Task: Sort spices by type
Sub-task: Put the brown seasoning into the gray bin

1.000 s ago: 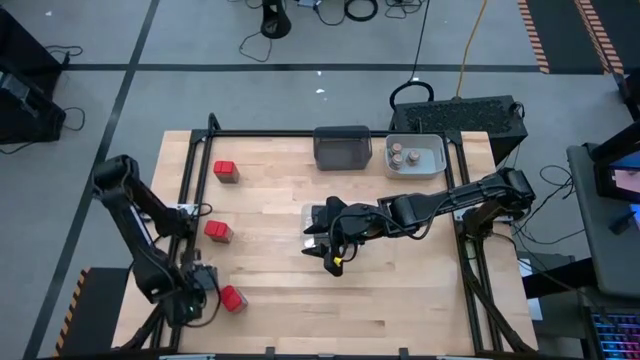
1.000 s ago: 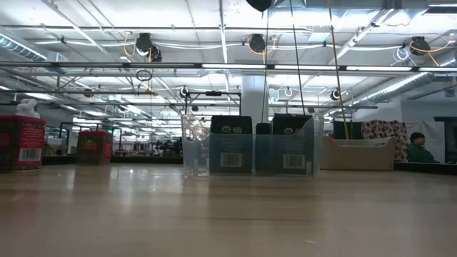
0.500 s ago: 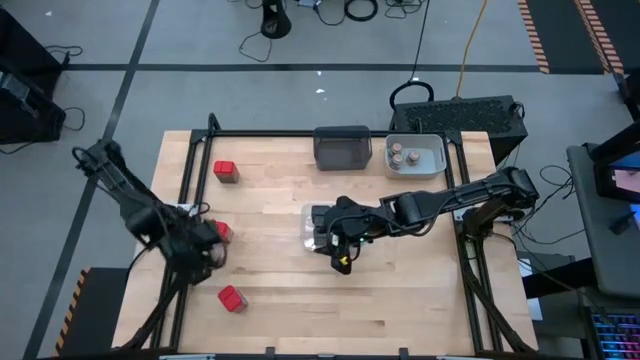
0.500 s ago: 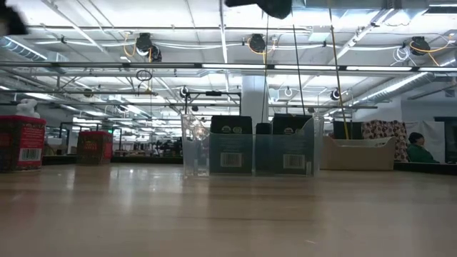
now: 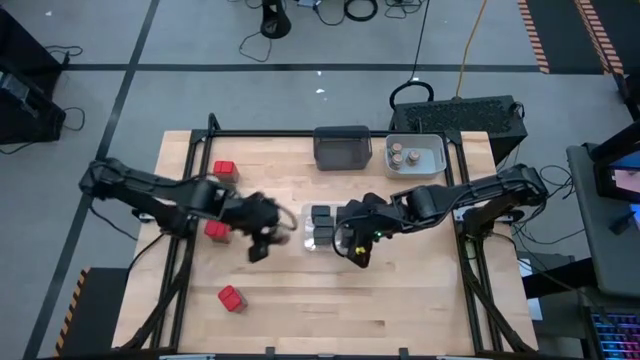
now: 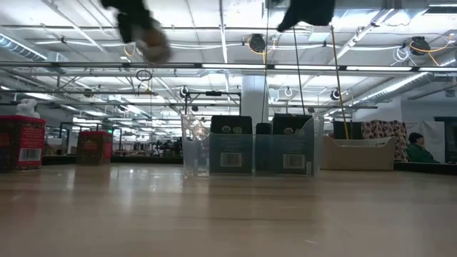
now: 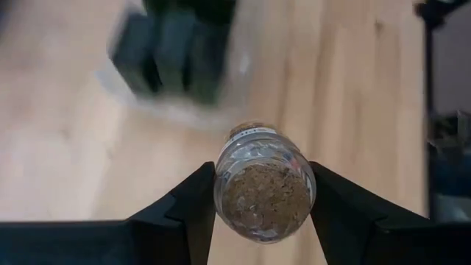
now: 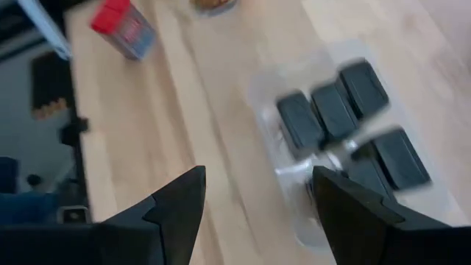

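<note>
My left gripper [image 5: 258, 247] hangs over the table's middle, left of the clear bin, and is shut on a small round tan-lidded jar [image 7: 265, 195]; in the low view it shows high above the table [image 6: 146, 39]. My right gripper [image 5: 360, 256] hovers open by the near right corner of the clear bin [image 5: 322, 228], which holds several black boxy spices [image 8: 335, 110]. Nothing is between its fingers [image 8: 254, 191]. Three red-topped boxes [image 5: 226, 171] [image 5: 216, 231] [image 5: 232, 298] stand on the table's left half. My left gripper pinches the jar's clear round body [image 7: 223, 180] just below the lid, one finger on either side. The fingers slant down toward the table's right. The jar is lifted clear of the table and tilted, its tan lid [image 7: 266, 202] facing back toward the wrist.
A dark grey bin [image 5: 343, 147] and a light grey bin [image 5: 432, 160] with round jars in it stand along the far edge. Bare wood lies near the front edge and at the near right.
My left gripper has swung from the near left corner up and toward the table's middle, turning as it went, and now hangs left of the clear bin. My right gripper has drifted a little toward the table's right, off the clear bin, and tipped further downward.
</note>
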